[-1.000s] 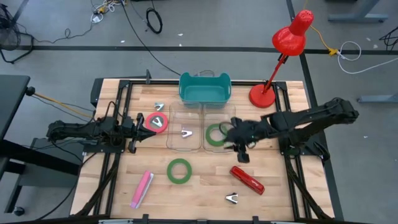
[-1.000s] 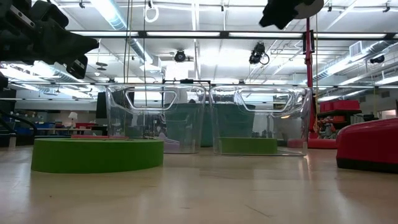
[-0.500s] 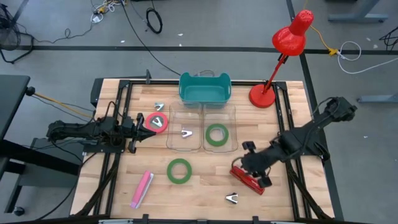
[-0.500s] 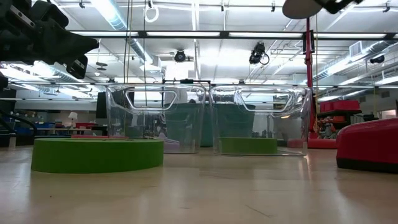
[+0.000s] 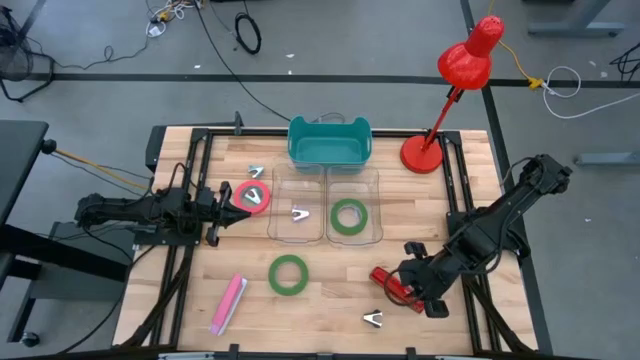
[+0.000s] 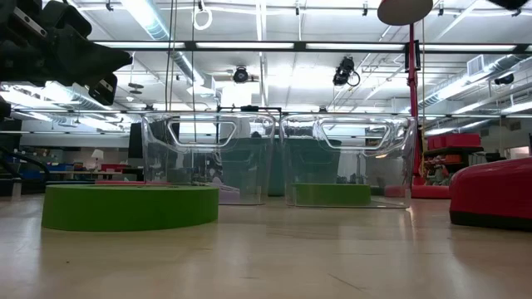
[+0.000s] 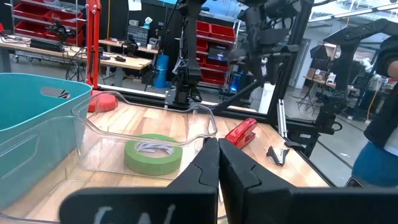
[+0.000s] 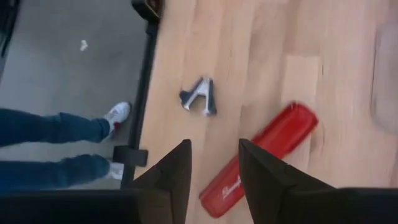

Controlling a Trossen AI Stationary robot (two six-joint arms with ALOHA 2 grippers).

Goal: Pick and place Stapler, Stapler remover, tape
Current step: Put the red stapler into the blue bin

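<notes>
above the red stapler (image 5: 398, 287) near the worktop's (image 5: 330, 300) front edge, the right gripper (image 5: 418, 290) hovers with fingers parted and empty, apparently lining up to grasp it, while the left gripper (image 5: 222, 213) waits closed beside the red-pink tape (image 5: 252, 196).

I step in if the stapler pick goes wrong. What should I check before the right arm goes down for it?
1. Right gripper open: ok, a gap shows between its fingers in the right wrist view.
2. Gripper over the red stapler: ok, the stapler lies just ahead of the fingers.
3. Stapler free of neighbours: ok, the staple remover lies apart from it.
4. Fingers square across the stapler: cannot tell.
5. Left gripper out of the way: ok, it waits by the red tape roll on the far side.
6. Person's shoe clear of the table: ok, it stands on the floor beyond the edge.
</notes>
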